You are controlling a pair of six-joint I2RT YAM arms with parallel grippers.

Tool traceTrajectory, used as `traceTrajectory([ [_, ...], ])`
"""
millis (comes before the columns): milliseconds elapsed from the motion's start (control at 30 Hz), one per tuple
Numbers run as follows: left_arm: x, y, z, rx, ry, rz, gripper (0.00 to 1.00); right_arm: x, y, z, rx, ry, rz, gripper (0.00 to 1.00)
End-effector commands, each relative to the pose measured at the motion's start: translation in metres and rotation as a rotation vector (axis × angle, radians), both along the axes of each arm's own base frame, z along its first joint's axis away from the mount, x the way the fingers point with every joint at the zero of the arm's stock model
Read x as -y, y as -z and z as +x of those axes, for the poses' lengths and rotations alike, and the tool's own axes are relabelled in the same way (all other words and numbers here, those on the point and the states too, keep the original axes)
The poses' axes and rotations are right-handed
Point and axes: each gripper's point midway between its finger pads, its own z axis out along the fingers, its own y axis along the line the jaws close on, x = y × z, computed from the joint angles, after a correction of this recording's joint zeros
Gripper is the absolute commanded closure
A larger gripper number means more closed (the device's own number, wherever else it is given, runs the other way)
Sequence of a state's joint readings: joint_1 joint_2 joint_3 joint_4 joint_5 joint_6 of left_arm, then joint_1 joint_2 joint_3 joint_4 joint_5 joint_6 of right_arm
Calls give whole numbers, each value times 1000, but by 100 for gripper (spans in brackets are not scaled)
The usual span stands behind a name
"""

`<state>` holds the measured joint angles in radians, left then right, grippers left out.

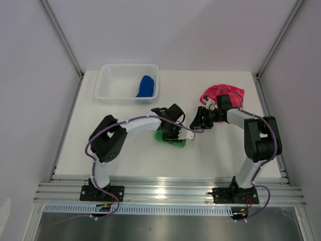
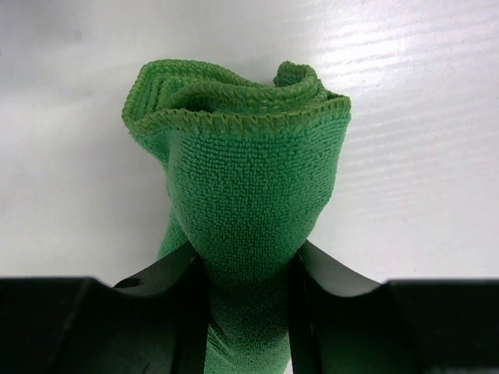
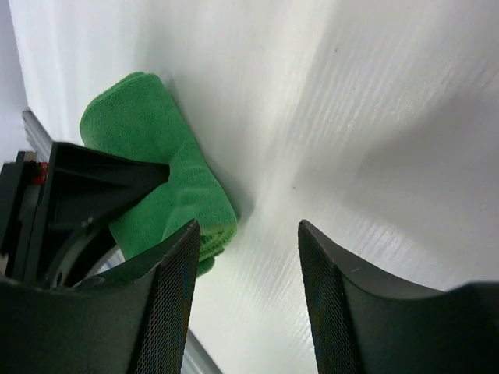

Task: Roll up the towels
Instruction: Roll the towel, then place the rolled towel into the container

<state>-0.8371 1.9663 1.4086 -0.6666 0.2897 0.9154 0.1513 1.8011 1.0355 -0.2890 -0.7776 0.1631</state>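
White worktop (image 1: pixel 220 160), plain walls. Green towel (image 2: pixel 249 179) lies rolled just arm-side of the basket (image 1: pixel 128 66), with the left gripper (image 2: pixel 245 269) jaws clenched on its waist. The right gripper (image 3: pixel 248 230) jaws are released and empty. Blue towel (image 1: pixel 146 86) is inside the basket, pink-red towel (image 1: pixel 223 93) well right of it. Imo squeeze evenly so the layers don't spring loose. The left wrist cam shows the spiral end, overhead hides it.

Bare table (image 1: pixel 225 155) beside green towel (image 1: pixel 173 142)
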Motion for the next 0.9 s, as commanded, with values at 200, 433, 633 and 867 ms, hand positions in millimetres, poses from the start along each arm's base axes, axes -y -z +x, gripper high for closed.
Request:
traceTrajectory([
  [200, -28, -13, -13, -243, -221, -10, 78, 12, -43, 18, 376, 31, -42, 44],
  [433, -32, -31, 0, -267, -361, -46, 98, 8, -68, 7, 564, -51, -14, 43],
  [633, -32, -36, 4, -277, -415, -68, 99, 10, -67, 6, 566, -38, -27, 43],
  [867, -32, -69, 28, -234, -518, -154, 99, 12, -70, 11, 578, -17, -35, 43],
])
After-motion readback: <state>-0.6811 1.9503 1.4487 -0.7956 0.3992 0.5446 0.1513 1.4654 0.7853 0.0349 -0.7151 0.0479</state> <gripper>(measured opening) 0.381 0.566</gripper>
